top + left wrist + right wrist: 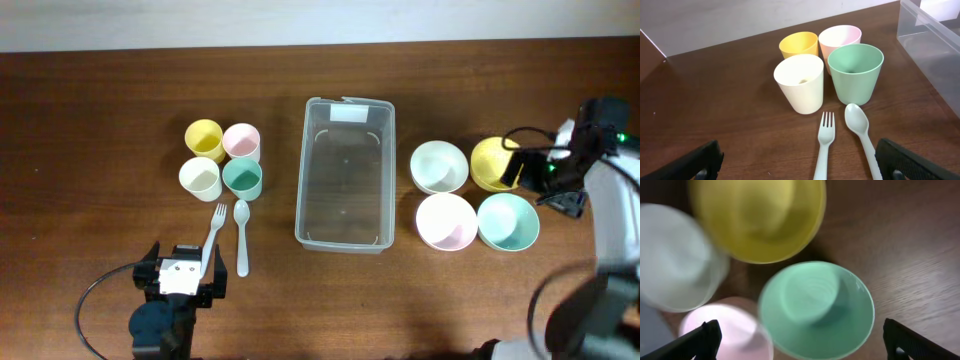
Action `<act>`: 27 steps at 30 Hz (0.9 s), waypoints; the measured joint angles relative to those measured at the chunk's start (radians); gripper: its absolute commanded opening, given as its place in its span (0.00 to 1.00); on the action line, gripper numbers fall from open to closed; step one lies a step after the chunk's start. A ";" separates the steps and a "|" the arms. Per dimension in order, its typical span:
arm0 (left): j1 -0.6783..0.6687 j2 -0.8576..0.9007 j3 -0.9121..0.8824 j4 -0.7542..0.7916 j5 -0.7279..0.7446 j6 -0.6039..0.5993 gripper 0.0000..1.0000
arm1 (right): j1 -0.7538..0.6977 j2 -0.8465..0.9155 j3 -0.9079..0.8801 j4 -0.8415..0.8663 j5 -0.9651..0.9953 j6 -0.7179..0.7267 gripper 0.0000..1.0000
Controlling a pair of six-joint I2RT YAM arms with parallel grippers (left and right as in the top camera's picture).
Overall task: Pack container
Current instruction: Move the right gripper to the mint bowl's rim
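1. The container is a clear tub in the middle of the desk. Its long sides run from the far edge toward the near edge.
2. A white label sits at its far short end. The brown wood of the desk shows right through its bottom.
3. Four cups stand in a tight square to the left of the container: a yellow cup, a pink cup, a cream cup and a green cup. All stand upright with their mouths up.
4. The cream cup has a tiny speck at the bottom. I cannot tell what it is.
5. A fork and a spoon lie side by side just in front of the cups, with their handles toward the near edge.
6. Four bowls sit in a close square to the right of the container: a white bowl, a yellow bowl, a pink bowl and a green bowl.
7. The left hand is low by the near edge and wide open, and it holds nothing. The fork handle shows between its fingers.
8. The right hand is above the bowls, wide open, and holds nothing. Its view is blurry.
9. There is a strip of bare wood between the cups and the container, and a thinner one between the container and the bowls.
10. The left side of the desk and the strip along the far edge have lots of open room.
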 measured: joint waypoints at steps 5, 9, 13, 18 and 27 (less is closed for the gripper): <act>0.000 0.000 0.000 0.000 0.000 0.000 1.00 | -0.040 0.159 0.000 0.044 -0.027 0.000 0.91; 0.000 0.000 0.000 0.000 0.000 0.000 1.00 | -0.040 0.198 0.000 0.051 -0.035 -0.005 0.91; 0.000 0.000 0.000 0.000 0.000 0.000 1.00 | -0.040 0.203 0.000 0.070 -0.038 -0.011 0.91; 0.000 0.000 0.000 0.000 0.000 0.000 1.00 | -0.043 0.203 0.000 0.110 -0.038 -0.018 0.89; 0.000 0.000 0.000 0.000 0.000 0.000 1.00 | -0.121 0.203 0.000 0.157 -0.041 -0.018 0.88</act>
